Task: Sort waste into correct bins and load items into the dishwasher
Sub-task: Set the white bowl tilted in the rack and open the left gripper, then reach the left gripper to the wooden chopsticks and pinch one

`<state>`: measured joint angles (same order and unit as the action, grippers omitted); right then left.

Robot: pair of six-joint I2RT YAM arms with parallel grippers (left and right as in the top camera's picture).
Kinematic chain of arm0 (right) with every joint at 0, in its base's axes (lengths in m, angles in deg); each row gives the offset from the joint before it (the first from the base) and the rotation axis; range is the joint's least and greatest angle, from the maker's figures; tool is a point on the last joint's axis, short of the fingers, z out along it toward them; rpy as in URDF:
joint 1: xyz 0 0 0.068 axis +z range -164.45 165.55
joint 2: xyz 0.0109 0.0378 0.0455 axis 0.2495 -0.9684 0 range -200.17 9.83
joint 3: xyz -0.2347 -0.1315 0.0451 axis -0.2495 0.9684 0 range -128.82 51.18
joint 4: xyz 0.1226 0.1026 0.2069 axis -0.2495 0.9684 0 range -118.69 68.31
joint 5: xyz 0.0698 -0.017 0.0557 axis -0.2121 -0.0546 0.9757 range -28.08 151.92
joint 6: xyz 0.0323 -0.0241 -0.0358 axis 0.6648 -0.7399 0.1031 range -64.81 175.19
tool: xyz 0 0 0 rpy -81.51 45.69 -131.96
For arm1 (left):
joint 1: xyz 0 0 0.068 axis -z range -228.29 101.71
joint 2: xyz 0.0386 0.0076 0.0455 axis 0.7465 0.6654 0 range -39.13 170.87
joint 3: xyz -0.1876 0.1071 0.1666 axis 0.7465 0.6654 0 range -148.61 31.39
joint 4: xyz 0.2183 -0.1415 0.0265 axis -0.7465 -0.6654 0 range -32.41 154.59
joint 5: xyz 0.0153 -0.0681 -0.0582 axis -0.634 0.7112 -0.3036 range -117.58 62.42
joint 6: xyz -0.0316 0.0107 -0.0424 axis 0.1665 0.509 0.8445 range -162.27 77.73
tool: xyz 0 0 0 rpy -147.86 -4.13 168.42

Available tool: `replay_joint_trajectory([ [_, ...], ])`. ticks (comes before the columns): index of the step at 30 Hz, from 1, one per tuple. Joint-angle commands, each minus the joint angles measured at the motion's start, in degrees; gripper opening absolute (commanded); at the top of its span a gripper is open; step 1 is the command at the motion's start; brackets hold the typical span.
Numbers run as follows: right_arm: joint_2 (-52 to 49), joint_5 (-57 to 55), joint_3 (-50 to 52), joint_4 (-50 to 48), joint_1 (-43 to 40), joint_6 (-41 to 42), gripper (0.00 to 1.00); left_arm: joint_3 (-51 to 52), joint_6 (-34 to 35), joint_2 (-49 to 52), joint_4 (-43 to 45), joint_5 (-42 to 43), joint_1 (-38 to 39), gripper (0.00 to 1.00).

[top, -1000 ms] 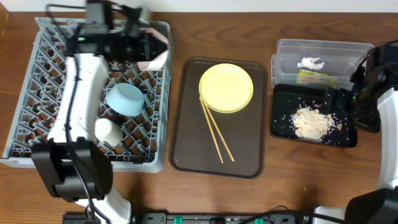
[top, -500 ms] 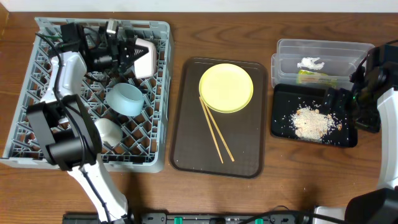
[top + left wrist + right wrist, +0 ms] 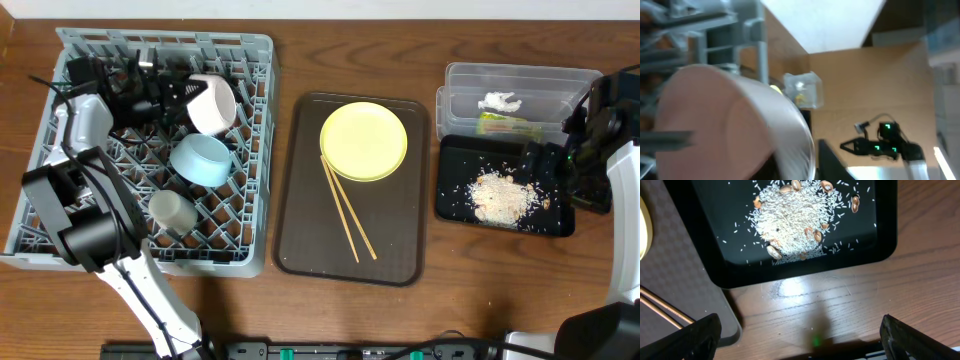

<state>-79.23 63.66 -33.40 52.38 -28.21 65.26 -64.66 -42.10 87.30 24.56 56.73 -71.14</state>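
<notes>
cream bowl looks mid-placement in the rack at the left claw, whose grip i cannot tell, right claw gaping wide and empty; next, release cleanly and fetch the plate.

From overhead we look straight down on the whole table, with the dish rack at 9 o'clock and the black tray at 3. Our left wrist view sits hard against the cream-white bowl, blurred, and faces across toward the far clear tub. Our right wrist view looks down from close on the black tray, which the overhead view also shows.
</notes>
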Motion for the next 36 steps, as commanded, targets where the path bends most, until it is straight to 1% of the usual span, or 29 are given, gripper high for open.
replay_joint_trajectory([
  [1, 1.05, 0.24, -0.44, 0.20, -0.31, 0.59, 0.99, -0.46, 0.33, 0.87, -0.28, -6.54, -0.96, 0.41],
  [2, 1.05, 0.24, -0.44, 0.20, -0.31, 0.57, 0.99, -0.46, 0.33, 0.87, -0.94, -8.15, -1.27, 0.44],
  [6, 1.05, 0.24, -0.44, 0.46, -0.31, 0.57, 0.99, -0.46, 0.33, 0.87, -3.48, -15.58, -2.58, 0.66],
  [7, 1.05, 0.24, -0.44, 0.52, -0.31, 0.57, 0.99, -0.46, 0.31, 0.85, -3.93, -16.79, -2.97, 0.69],
  [13, 1.05, 0.24, -0.44, 0.66, -0.31, 0.31, 0.99, -0.48, 0.28, -1.33, -4.70, -17.53, -5.92, 0.76],
  [16, 1.05, 0.24, -0.44, 0.63, -0.31, 0.17, 0.99, -0.48, 0.28, -4.79, -4.72, -17.57, -7.08, 0.78],
  [18, 1.05, 0.24, -0.44, 0.63, -0.31, 0.17, 0.99, -0.48, 0.28, -7.80, -5.16, -19.06, -7.26, 0.79],
  [21, 1.05, 0.24, -0.44, 0.63, -0.31, 0.17, 0.99, -0.46, 0.28, -13.33, -8.63, -28.35, -6.29, 0.80],
  [23, 1.05, 0.24, -0.44, 0.63, -0.31, 0.17, 0.99, -0.46, 0.28, -17.59, -12.70, -37.44, -4.39, 0.84],
  [26, 1.05, 0.24, -0.44, 0.59, -0.31, 0.17, 0.99, -0.46, 0.81, -22.99, -18.38, -48.50, -0.17, 0.84],
  [28, 1.05, 0.24, -0.44, 0.59, -0.31, 0.17, 0.99, -0.46, 3.61, -25.88, -21.62, -54.75, 3.41, 0.84],
  [32, 1.05, 0.24, -0.44, 0.63, -0.31, 0.17, 0.99, -0.46, 12.46, -29.94, -27.30, -68.63, 12.04, 0.85],
  [34, 1.05, 0.24, -0.44, 0.61, -0.31, 0.15, 0.99, -0.46, 15.39, -31.10, -29.81, -72.63, 16.31, 0.86],
  [36, 1.05, 0.24, -0.44, 0.66, -0.31, 0.17, 0.99, -0.44, 18.53, -31.91, -32.57, -74.88, 21.09, 0.86],
])
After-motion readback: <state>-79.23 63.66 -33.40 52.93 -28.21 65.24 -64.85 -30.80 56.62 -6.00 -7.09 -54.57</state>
